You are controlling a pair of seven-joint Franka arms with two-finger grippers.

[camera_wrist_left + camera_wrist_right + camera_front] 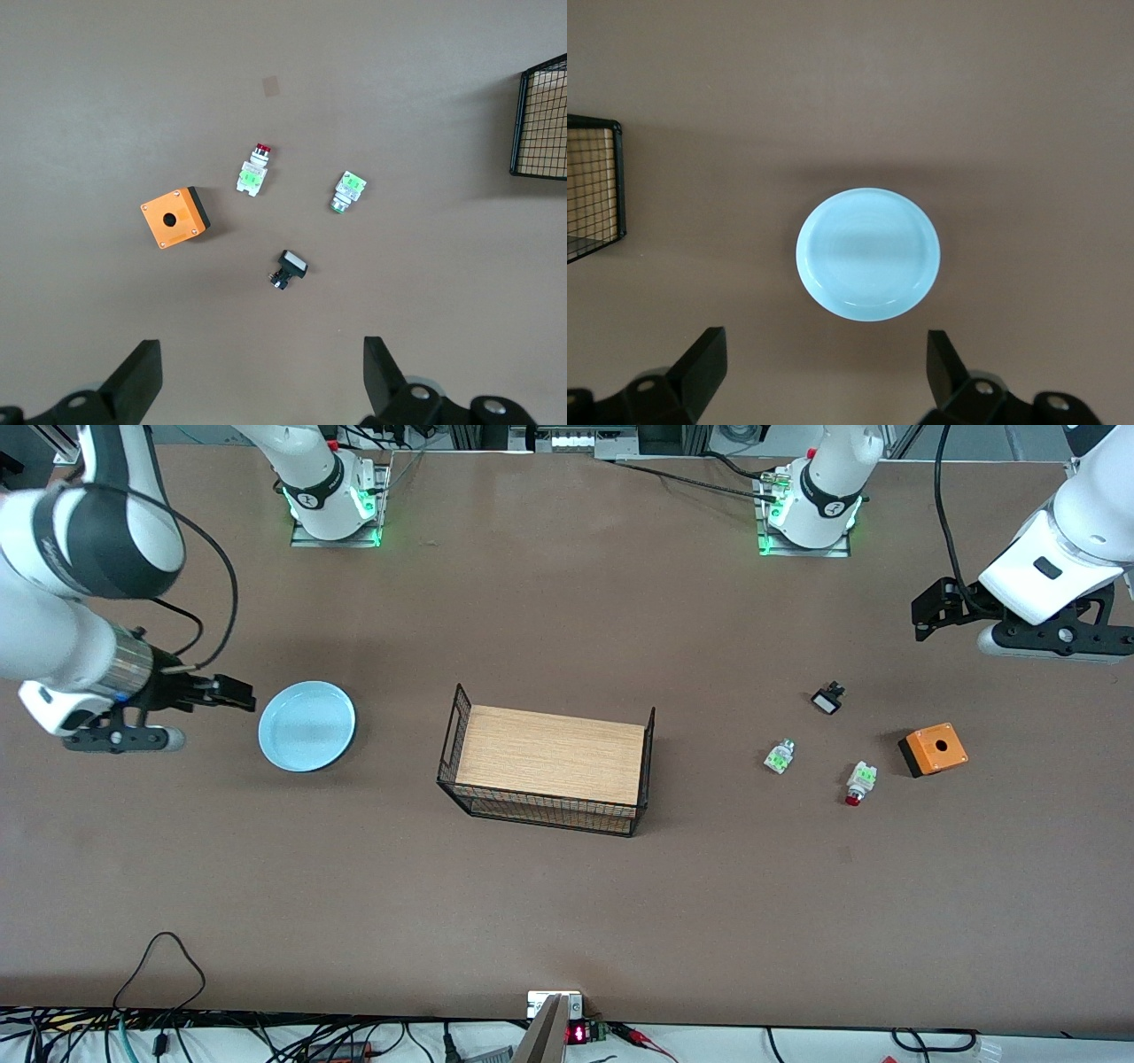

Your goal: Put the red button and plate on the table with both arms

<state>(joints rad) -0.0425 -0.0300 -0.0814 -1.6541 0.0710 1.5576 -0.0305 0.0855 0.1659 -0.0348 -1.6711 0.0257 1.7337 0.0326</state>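
The pale blue plate [306, 725] [868, 253] lies flat on the brown table [567, 903], toward the right arm's end. My right gripper [236, 693] [824, 372] hangs open beside the plate, holding nothing and clear of its rim. The red button [859, 782] [253, 170] lies on its side on the table toward the left arm's end, its red cap pointing toward the front camera. Over bare table near that end, my left gripper [926, 613] [263, 381] stands open and empty, well apart from the button.
A black wire basket with a wooden bottom [549, 766] stands mid-table. Near the red button lie a green-labelled part without a red cap [780, 755], a small black-and-white part [827, 698] and an orange box with a hole [933, 749].
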